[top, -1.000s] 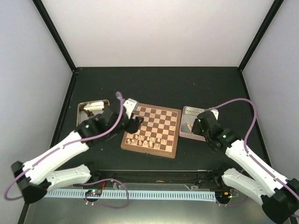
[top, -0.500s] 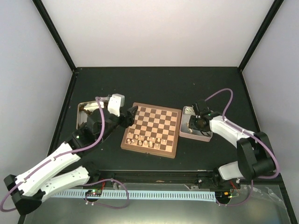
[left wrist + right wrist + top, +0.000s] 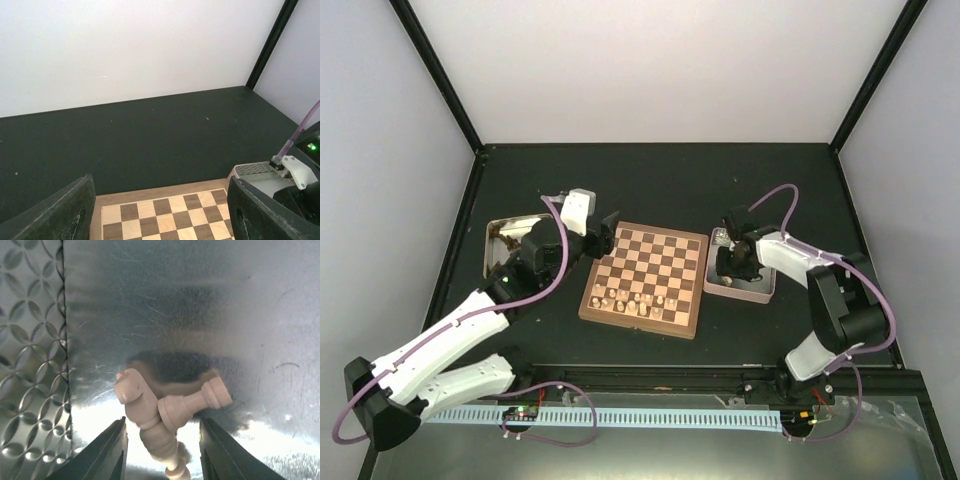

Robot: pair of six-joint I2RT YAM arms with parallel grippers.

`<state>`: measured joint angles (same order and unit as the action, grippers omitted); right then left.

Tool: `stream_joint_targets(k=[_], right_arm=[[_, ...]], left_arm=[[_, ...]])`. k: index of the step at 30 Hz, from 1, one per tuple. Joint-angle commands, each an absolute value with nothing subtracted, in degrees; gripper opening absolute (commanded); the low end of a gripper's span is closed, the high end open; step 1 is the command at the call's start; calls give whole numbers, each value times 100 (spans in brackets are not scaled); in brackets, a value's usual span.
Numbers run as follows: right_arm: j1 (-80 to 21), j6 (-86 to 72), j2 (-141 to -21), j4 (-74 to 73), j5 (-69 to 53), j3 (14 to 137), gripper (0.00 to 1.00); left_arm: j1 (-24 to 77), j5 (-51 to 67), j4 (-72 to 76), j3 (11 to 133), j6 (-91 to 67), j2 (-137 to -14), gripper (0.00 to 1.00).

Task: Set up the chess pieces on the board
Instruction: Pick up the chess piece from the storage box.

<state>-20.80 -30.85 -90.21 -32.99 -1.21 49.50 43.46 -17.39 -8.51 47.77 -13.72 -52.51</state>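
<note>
Two tins are flanking the board. At the left of the top view, the rectangular silver metal tin (image 3: 492, 250) is lying partly hidden under the left arm. The left gripper (image 3: 603, 232) is hovering at the far left corner of the square wooden chessboard with dark brown and tan squares (image 3: 665, 262). A second ago it was lower in the frame, at the board's left edge. Its black fingers (image 3: 70, 212) are standing spread wide with nothing between them, and its wrist view is showing the board's far rows below.

The chessboard is sitting at the centre of the dark table (image 3: 650, 180), unmoved. The small pale beige turned wooden chessmen (image 3: 635, 298) are standing on its two nearest rows as before; their number I cannot tell.

At the right, the second silver tin (image 3: 760, 288) is lying just beside the board. The right gripper (image 3: 732, 262) is reaching down into it. A second ago its arm was stretching in from the lower right of the frame, and it is now folded in close above the tin. In the right wrist view its fingers (image 3: 107, 452) are standing apart, one on each side of two pale chessmen (image 3: 150, 412) lying crossed on the tin's shiny floor. Narrow gaps are showing, so neither piece is being pinched.
</note>
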Motion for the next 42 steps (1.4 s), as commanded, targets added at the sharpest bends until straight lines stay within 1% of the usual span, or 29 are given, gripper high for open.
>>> stream_joint_targets(k=[1, 4, 9, 12, 15, 18, 24, 31, 34, 37, 42], right_arm=[[-2057, -2955, -9356, -3752, 152, 5232, 38], [-2057, -2937, -9498, -3798, 302, 5322, 30], [-2057, -2907, -9684, -3681, 588, 5511, 22], [-2057, -2840, -9807, -3508, 741, 5562, 15], [-2057, -2789, -9813, -3228, 857, 5493, 11], [-2057, -2746, -9625, -2896, 946, 5369, 10], [-2057, -2520, -8730, -1740, 777, 4811, 11], [-2057, -2159, -7917, -711, 401, 4255, 11], [-2057, -2024, -7575, -210, -1, 3957, 12], [-2057, -1891, -7252, 350, -498, 3604, 12], [-2057, -1812, -6635, 1254, -1087, 2858, 12]], left_arm=[[4222, -1653, -565, 4991, -1213, -5299, 74], [4202, -1635, -588, 4965, -1208, -5240, 74], [4200, -1558, -537, 4888, -1221, -5133, 74], [4194, -1487, -537, 4881, -1274, -5139, 74], [4197, -1398, -532, 4895, -1321, -5173, 75], [4194, -1266, -547, 4962, -1400, -5278, 76], [4193, -801, -607, 5160, -1906, -5728, 78], [4167, 177, -535, 5624, -2529, -6612, 79], [4141, 827, -683, 6091, -2723, -7191, 79], [4081, 1546, -990, 6836, -2872, -8022, 79], [4015, 2912, -1522, 8079, -3022, -9400, 73]])
